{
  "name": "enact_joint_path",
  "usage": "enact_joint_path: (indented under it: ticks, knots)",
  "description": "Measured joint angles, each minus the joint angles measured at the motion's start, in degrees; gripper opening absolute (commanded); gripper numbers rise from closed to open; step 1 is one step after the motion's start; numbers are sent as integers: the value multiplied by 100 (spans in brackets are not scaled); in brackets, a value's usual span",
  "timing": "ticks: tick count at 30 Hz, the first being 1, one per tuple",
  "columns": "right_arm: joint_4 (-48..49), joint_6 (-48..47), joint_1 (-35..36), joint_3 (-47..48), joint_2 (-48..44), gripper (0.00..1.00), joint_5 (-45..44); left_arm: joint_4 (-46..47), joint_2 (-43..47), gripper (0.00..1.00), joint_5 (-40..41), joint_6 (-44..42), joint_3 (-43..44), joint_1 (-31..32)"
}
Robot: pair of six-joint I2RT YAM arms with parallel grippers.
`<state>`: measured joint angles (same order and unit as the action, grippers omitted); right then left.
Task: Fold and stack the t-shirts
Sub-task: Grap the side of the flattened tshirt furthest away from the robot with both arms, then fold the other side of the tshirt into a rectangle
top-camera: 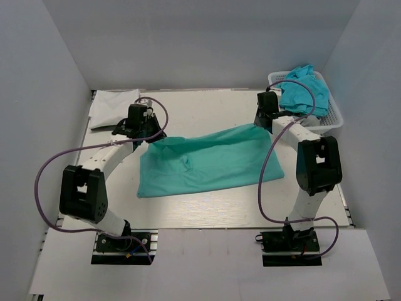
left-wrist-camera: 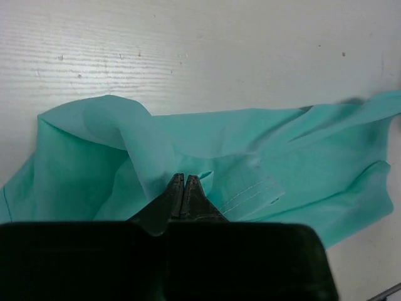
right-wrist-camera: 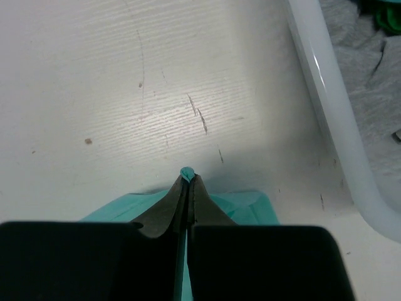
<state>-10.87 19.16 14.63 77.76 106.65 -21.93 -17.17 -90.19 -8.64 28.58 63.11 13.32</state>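
Here the teal-green t-shirt [top-camera: 207, 160] lies spread across the middle of the surface [top-camera: 207, 106]. Its long axis runs left to right, tilted so that the right end reaches nearer the far edge and the left end sits nearer the near edge. The cloth is loosely flat, with a small pucker left of its centre and soft folds along the far hem. A stitched hem shows in the left wrist view.

The left jaws are closed on the shirt's far-left corner, with a fold of cloth beyond their tips. The right jaws are pressed together on the far-right corner, and a small tip of teal pokes out past them.

At the far-right corner stands a white lattice basket [top-camera: 335, 118] holding a crumpled turquoise-blue t-shirt [top-camera: 304, 91]. In the right wrist view grey cloth [right-wrist-camera: 357, 37] lies beyond the basket's rim. At the far-left corner a white t-shirt [top-camera: 113, 103] lies folded flat, with a dark strip along its near edge that cannot be made out.

The surface is white with a faint grain and carries small scuffs and scratches. Plain pale grey walls [top-camera: 188, 37] close it in on the left, far and right sides. Purple cables [top-camera: 44, 182] loop from both arms.
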Motion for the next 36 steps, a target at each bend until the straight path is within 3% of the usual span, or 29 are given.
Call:
enact_joint_path:
  ticks: [10,20,21,23,24,25,26,28,29,30,31,32,36]
  knots:
    - [168,122,0,-861,-538,0,111,219,1429,0,-361,654,-1672,136]
    - [229,254,0,-1416,-863,0,203,177,1773,0,-577,1043,-2658,402]
    - [225,271,0,-1517,-927,0,212,144,1766,4,-568,1051,-2686,424]
    - [199,297,0,-1707,-1049,8,212,24,1700,24,-533,1073,-2686,457]
    - [186,341,0,-1803,-1108,8,203,-70,1648,28,-503,1095,-2675,479]
    - [166,363,0,-1899,-1169,19,186,-184,1587,44,-468,1113,-2667,492]
    - [173,422,0,-2028,-1241,29,164,-328,1528,52,-415,1106,-2656,496]
    - [136,538,0,-2352,-1443,49,90,-686,1458,78,-321,1145,-2645,505]
    - [87,616,-4,-2500,-1545,50,46,-892,1449,93,-260,1130,-2625,509]
    - [26,651,-7,-2656,-1687,52,-24,-1143,1449,100,-184,1130,-2581,509]
    - [-85,715,-7,-2809,-1860,75,-118,-1464,1453,100,-68,1209,-2490,509]
    - [-223,798,-11,-2885,-2000,89,-212,-1602,1460,100,-22,1185,-2437,509]
    - [-579,896,-37,-2966,-2483,90,-527,-2350,1541,100,306,1191,-1976,509]
